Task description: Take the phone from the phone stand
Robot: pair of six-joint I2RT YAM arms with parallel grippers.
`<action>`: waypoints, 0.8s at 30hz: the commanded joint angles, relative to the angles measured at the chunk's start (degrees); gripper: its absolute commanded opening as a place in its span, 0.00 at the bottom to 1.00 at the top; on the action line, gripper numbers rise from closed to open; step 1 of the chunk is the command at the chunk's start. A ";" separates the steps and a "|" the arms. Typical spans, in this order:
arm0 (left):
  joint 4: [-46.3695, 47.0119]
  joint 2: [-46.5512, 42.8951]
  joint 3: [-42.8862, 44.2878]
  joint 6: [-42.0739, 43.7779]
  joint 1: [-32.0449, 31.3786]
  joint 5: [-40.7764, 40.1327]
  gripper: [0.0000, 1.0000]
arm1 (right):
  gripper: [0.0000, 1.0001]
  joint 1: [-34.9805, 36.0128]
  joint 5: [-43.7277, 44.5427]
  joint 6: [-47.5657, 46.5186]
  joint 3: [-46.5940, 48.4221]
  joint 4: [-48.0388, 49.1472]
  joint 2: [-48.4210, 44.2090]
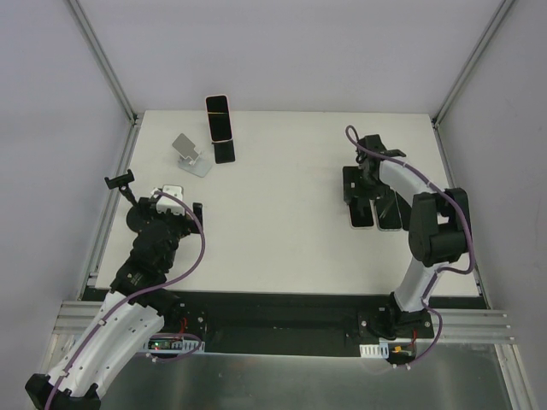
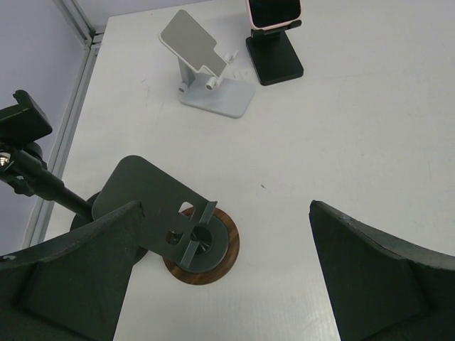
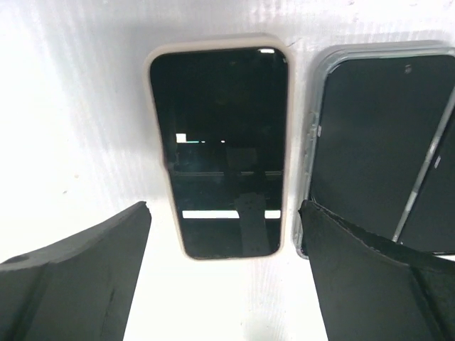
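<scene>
One phone (image 1: 219, 117) upright on stand (image 1: 225, 152), far desk (image 1: 282, 188) edge, ahead of nearer left claw (image 2: 224, 206), wide, empty. Also wide: right claw (image 3: 224, 206).

A white surface (image 1: 282, 239) sits inside pale grey walls (image 1: 291, 51); aluminium rails (image 1: 102, 60) run up both far corners and along its left edge.

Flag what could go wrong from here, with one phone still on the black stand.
The open right end effector straddles the cream-cased phone; one finger is close to the clear-cased phone and could nudge it.
The black stand holding the upright phone sits beside the empty silver stand; a reach may knock that.
The open left end effector hangs over the round-based stand and could tip it.
</scene>
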 commanded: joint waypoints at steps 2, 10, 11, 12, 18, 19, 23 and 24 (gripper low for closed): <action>1.99 0.73 1.06 -1.36 0.27 1.74 0.99 | 0.89 0.69 -6.69 -3.09 -3.32 5.10 -8.30; 1.99 2.66 1.59 -1.80 0.27 2.71 0.99 | 0.90 5.08 -19.52 0.76 -3.23 9.24 -7.26; 1.99 2.75 1.59 -1.89 0.27 2.80 0.99 | 0.90 5.43 -20.05 2.17 -3.49 9.67 -6.30; 1.99 2.75 1.59 -1.89 0.27 2.80 0.99 | 0.90 5.70 -21.10 2.96 -3.85 10.98 -5.77; 1.82 3.02 1.77 -2.16 0.27 3.15 0.99 | 0.91 6.23 -19.45 5.26 -5.60 14.25 -2.78; 1.82 3.10 1.68 -2.42 0.27 3.24 0.99 | 0.91 6.23 -18.83 5.34 -5.61 14.34 -2.08; 1.73 3.72 1.94 -3.12 0.27 4.29 0.99 | 0.91 6.14 -17.25 5.26 -5.96 13.99 -0.49; 1.64 3.89 2.12 -3.30 0.27 4.47 0.99 | 0.91 6.14 -16.37 5.26 -6.22 13.99 -0.23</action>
